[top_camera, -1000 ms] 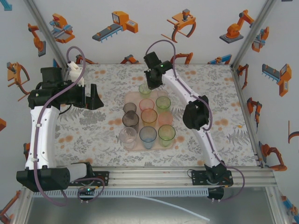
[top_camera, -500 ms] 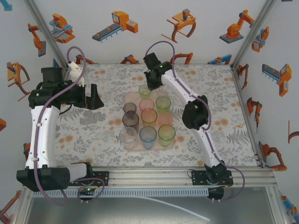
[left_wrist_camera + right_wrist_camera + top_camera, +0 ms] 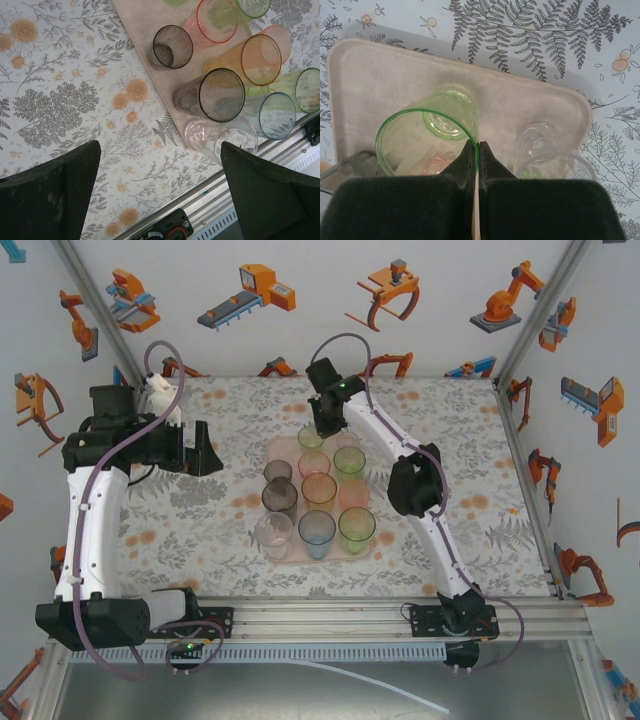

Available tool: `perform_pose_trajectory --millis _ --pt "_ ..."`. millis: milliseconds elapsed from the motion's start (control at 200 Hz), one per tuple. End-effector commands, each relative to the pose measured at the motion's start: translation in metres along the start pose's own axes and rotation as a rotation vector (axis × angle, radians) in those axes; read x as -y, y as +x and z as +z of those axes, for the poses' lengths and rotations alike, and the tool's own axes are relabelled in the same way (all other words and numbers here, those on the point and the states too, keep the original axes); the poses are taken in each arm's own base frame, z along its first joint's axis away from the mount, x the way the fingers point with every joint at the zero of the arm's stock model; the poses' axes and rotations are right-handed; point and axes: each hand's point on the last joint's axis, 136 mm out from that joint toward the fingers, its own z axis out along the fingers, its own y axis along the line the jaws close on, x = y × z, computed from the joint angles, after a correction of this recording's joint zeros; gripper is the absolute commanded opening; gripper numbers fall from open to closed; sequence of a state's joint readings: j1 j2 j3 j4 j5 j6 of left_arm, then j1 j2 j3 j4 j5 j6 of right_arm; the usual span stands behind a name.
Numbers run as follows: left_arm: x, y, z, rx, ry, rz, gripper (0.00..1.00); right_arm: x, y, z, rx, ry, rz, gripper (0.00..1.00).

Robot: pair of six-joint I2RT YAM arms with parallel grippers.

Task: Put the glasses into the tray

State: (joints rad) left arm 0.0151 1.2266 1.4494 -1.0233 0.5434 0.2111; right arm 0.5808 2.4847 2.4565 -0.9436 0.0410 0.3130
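Clearly, the right gripper [image 3: 476, 150] is clamped on the green glass [image 3: 427, 135]. Its two fingers are pressed together on the thin wall at the rim, one finger inside and one outside. This glass is upright over the far part of the tray [image 3: 380, 75], just beside a clear glass [image 3: 540, 145]; whether its base already touches the tray cannot be told. The other glasses [image 3: 319, 488] stand close together on the tray, in rows. The left gripper [image 3: 160, 147] hangs with its jaws wide apart over the flowered table [image 3: 60, 100], beside the tray, and it holds nothing. These tumblers look light, stiff and smooth, so probably they slip easily and tip over at a small push. A pinch on the rim wall seems the good place to hold, because the body is wide and the neighbours leave little room. The fingers should probably open gently, and go straight up after.
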Motion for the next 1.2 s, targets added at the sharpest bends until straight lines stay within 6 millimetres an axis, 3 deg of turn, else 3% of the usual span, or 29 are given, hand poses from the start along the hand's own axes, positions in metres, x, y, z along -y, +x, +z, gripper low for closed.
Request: perform_pose_trajectory --millis 0,711,1197 --pt "0.002 0.0 0.0 0.012 0.019 -0.013 0.97 0.004 -0.006 -0.001 0.015 -0.008 0.004 0.02" --pt "0.004 0.001 -0.001 0.019 0.02 -0.011 0.97 0.0 0.0 0.001 -0.015 -0.039 0.013 0.15" --pt "0.005 0.0 -0.003 0.024 0.018 -0.009 0.97 0.0 -0.009 -0.009 0.004 -0.043 0.012 0.27"
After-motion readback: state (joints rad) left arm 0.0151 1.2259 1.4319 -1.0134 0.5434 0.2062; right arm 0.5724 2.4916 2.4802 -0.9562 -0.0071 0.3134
